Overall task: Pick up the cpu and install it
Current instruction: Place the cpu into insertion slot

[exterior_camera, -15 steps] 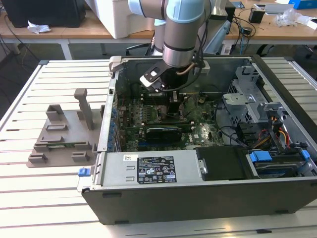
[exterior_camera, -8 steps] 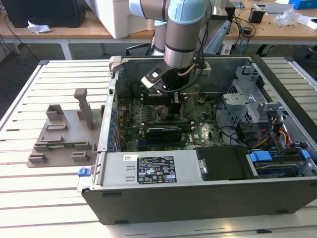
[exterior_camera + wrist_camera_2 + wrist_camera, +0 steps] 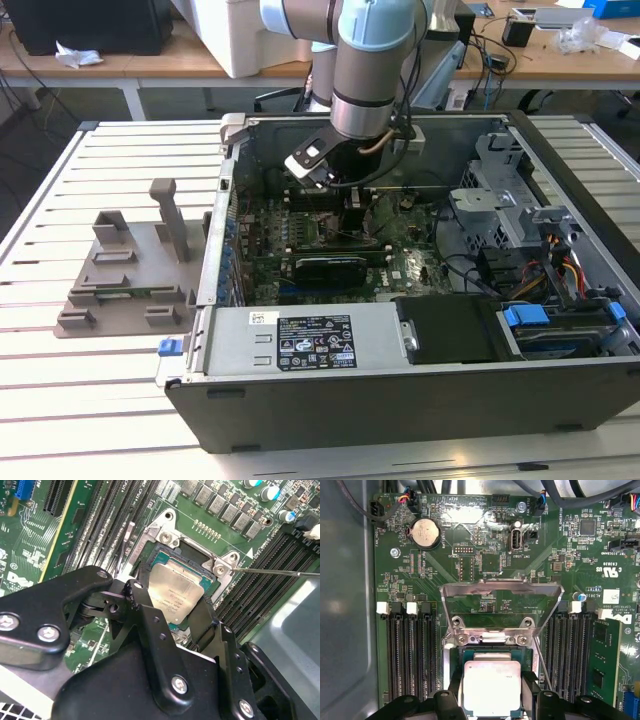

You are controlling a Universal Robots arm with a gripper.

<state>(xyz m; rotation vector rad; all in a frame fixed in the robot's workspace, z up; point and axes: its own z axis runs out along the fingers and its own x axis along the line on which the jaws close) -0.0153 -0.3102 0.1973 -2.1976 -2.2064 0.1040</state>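
Fingers: narrow, one against each of two opposite edges of the cpu, which lies between them with its silvery top face up. Read as gripped, not let go.

Cpu position: directly over the socket, square to the opening. Its green rim sits inside the socket outline in both wrist views. Cannot tell whether it is fully seated or just above the contacts.

Progress (judgement): pick-up is done and the chip has been brought to the socket. Placement is at or near its end. Release is not yet done.

Load plate: hinged up and open beyond the chip. The thin lever is free to one side, so the socket is not clamped.

Surroundings: memory slots flank the socket on the motherboard.

Exterior view: arm enters at top centre and reaches down into the open computer case, centre to right of frame. Grey tray sits on the counter at middle left, well apart.
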